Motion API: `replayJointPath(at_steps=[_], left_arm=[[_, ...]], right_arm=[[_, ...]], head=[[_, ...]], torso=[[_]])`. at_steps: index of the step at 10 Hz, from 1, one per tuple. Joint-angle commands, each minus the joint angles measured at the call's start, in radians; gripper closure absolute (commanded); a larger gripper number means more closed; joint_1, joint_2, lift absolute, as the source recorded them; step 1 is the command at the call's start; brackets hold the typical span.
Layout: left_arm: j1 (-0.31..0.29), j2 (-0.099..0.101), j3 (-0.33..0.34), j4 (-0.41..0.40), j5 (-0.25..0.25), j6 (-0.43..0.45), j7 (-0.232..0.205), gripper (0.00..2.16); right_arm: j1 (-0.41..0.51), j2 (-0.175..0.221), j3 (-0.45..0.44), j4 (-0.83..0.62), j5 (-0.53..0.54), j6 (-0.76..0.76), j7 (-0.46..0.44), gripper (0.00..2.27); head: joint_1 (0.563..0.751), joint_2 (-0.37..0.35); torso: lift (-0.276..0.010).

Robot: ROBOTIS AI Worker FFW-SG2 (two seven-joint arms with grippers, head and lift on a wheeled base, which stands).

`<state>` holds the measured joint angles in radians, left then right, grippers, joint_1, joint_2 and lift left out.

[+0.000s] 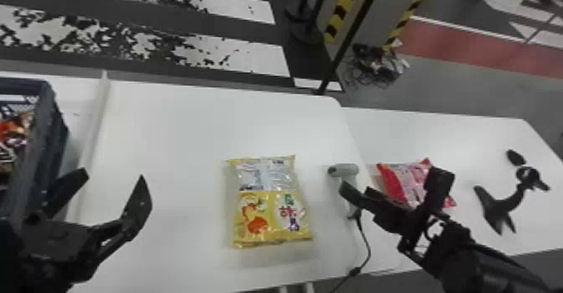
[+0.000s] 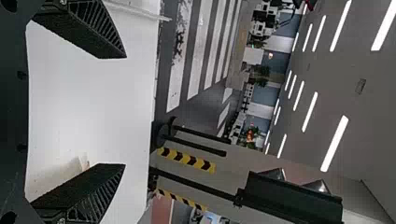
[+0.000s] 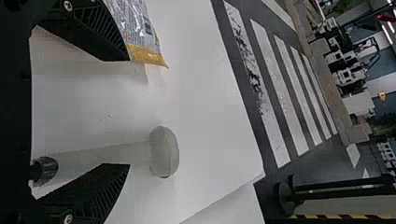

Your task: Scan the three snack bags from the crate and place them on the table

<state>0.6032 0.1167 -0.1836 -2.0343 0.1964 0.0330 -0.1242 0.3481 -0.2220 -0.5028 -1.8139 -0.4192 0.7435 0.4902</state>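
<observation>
While yellow bag lies towards near edge of worktop, right hand, spread wide, empty, over scanner by right edge; red bag beyond. Left hand spread, empty, near crate. Off-centre grip could twist scanner; snagged cord could drag it.

You've got a black stand at far R. On the floor you see white stripes, a red patch & messy wires nr a gray post w/ yellow & black stripes. Long lights up top.
</observation>
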Motion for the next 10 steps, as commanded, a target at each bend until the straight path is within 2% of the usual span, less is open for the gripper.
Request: replayJointPath(at_steps=[1,4,7,10], left_arm=[[0.000,0.003,-0.001,0.000,0.000,0.000,0.000,0.03],[0.012,0.004,-0.001,-0.004,0.002,-0.009,-0.009,0.07],[0.020,0.008,0.001,0.002,0.002,-0.021,-0.011,0.07],[0.020,0.006,0.001,0.002,0.002,-0.021,-0.012,0.07]], right_arm=[[-0.001,0.003,-0.006,-0.011,-0.020,0.075,0.036,0.08],[-0.063,0.016,0.003,0.082,-0.010,0.152,0.200,0.08],[-0.077,0.016,0.009,0.142,-0.013,0.195,0.266,0.08],[-0.086,0.013,0.055,0.194,-0.016,0.210,0.332,0.08]], head=[[0.695,-0.350],[0.695,-0.350],[0.695,-0.340],[0.695,-0.315]], torso=[[-0.062],[-0.062],[-0.062],[-0.062]])
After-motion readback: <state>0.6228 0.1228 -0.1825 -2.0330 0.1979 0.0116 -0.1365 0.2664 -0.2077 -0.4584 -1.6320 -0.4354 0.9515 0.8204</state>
